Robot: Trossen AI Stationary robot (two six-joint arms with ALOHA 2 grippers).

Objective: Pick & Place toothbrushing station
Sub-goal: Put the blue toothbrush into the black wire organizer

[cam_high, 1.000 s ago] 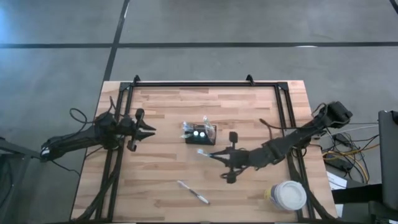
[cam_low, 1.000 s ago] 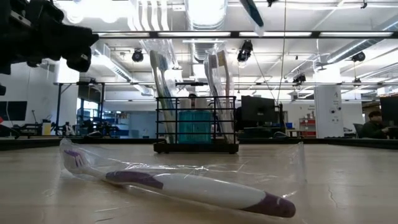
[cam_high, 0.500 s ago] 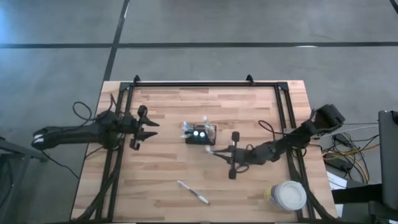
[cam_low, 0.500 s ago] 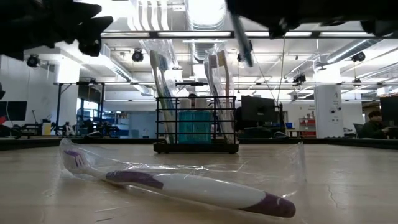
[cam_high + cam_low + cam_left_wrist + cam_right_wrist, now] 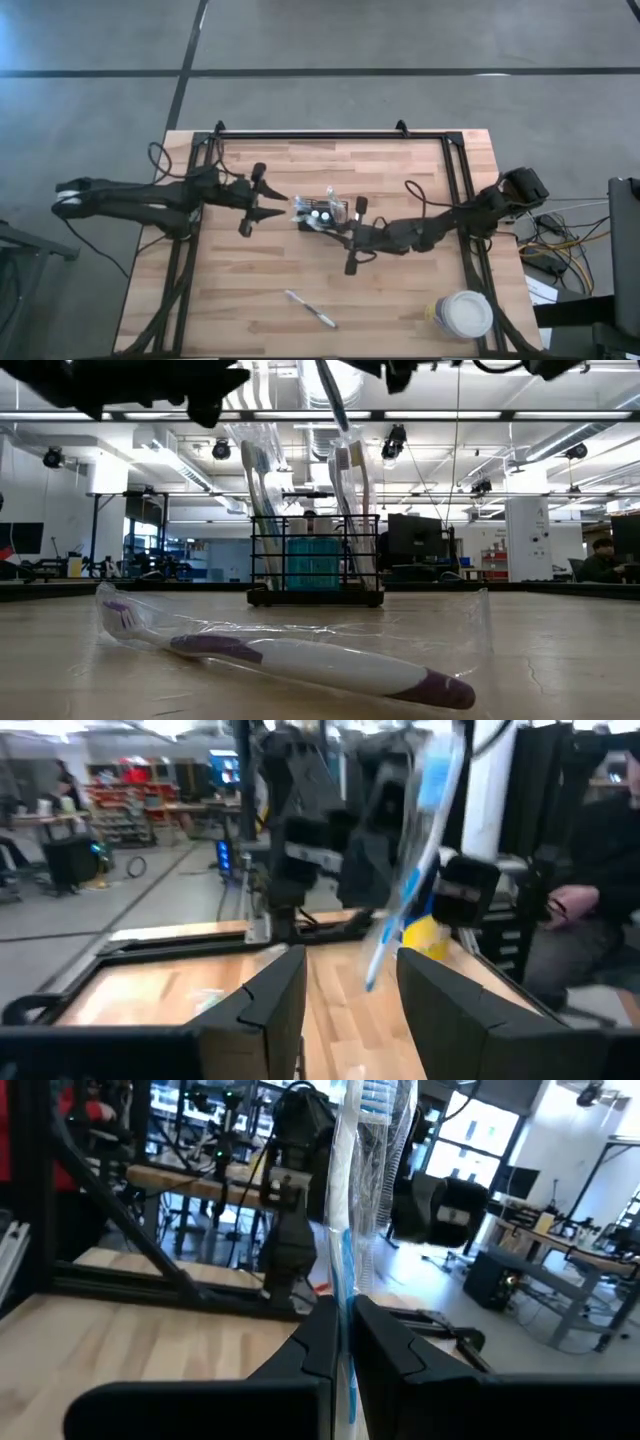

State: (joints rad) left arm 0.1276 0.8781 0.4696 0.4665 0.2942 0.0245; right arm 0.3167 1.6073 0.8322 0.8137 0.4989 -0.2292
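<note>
The toothbrushing station [image 5: 327, 211], a black wire-mesh caddy [image 5: 315, 565], stands mid-table. Wrapped toothbrushes and a teal item stand in it. My right gripper [image 5: 323, 227] hovers just beside it, shut on a blue-and-white wrapped toothbrush [image 5: 345, 1230]. In the low view this brush [image 5: 331, 395] slants above the caddy's top. My left gripper [image 5: 272, 205] floats open to the caddy's left, pointing at it, nothing between its fingers [image 5: 270, 1000]. A purple-and-white wrapped toothbrush [image 5: 300, 660] lies flat near the front edge. My right gripper pinches the wrapped toothbrush's shaft [image 5: 343, 1295] between its two fingers [image 5: 385, 1342], wrapper and all. The fingers come level from the table's right and lie across the brush. The brush is lifted clear and slanted, its lower end [image 5: 343, 426] just above the brushes standing in the caddy.
A round white-lidded tub [image 5: 462, 315] sits at the near right corner. A black frame [image 5: 330, 134] runs along the far edge and down both sides. The loose toothbrush [image 5: 309, 308] lies toward the near edge; bare wood lies between it and the caddy.
My right gripper has carried the held toothbrush toward the table's left and a little farther back, bringing it over the caddy. My left gripper has gone up and toward the table's right, closing in on the caddy.
</note>
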